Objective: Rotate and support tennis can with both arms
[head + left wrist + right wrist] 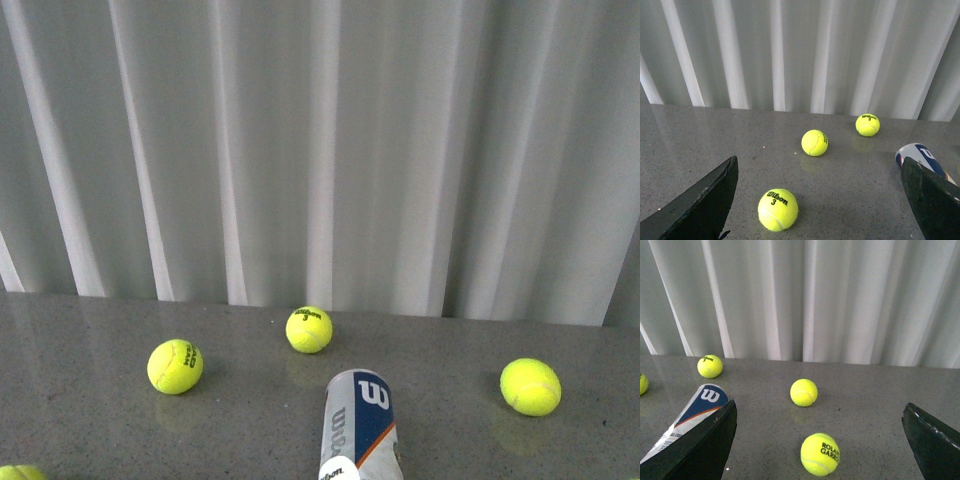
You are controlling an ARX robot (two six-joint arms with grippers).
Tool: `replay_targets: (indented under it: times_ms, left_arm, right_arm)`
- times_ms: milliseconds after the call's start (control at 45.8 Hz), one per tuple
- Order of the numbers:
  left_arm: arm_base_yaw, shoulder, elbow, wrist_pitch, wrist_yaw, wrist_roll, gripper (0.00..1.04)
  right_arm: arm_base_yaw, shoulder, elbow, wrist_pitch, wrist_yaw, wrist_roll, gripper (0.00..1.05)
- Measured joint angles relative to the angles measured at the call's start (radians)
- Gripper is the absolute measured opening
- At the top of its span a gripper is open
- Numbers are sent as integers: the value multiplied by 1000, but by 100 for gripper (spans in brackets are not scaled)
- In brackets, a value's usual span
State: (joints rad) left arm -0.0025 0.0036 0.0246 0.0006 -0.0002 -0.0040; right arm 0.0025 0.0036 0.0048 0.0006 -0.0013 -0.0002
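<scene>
Hovering, jaws spread, left gripper (818, 170) and right gripper (820, 410) flank the lying tennis can (360, 422); approach comes next.

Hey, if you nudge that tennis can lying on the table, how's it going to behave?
The can lies on its side on the smooth table, so a sideways nudge would probably roll it. Its wall looks glossy, so a grip may slip. It is likely light, though I cannot tell whether balls are inside.
</scene>
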Motion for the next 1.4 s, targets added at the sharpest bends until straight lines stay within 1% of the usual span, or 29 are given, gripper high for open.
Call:
replay_targets:
  times_ms: [589, 633, 655, 677, 720, 807, 895, 1026, 1244, 1397]
  left_arm:
    - [0, 0, 0, 0, 0, 0, 98]
    - [0, 0, 0, 0, 0, 0, 98]
    - [0, 0, 0, 0, 0, 0, 98]
    - [0, 0, 0, 0, 0, 0, 98]
    - [0, 0, 0, 0, 0, 0, 98]
    - [0, -1, 0, 0, 0, 0, 98]
    - [0, 0, 0, 0, 0, 0, 98]
    - [0, 0, 0, 0, 0, 0, 98]
    - [0, 0, 0, 0, 0, 0, 98]
    - [0, 0, 0, 0, 0, 0, 98]
  right_arm:
    - [0, 0, 0, 0, 0, 0, 98]
    - [-3, 7, 3, -10, -13, 10, 98]
    - [-3, 48, 35, -84, -55, 43, 98]
    - [2, 95, 59, -121, -57, 65, 98]
    - [26, 216, 101, -133, -44, 96, 98]
    - [78, 445, 177, -73, -25, 130, 98]
    - [149, 791, 304, 42, -28, 141, 98]
    - [210, 1201, 506, 35, -83, 184, 98]
    - [289, 1606, 808, -11, -148, 294, 98]
    - [324, 1759, 924, -34, -164, 322, 98]
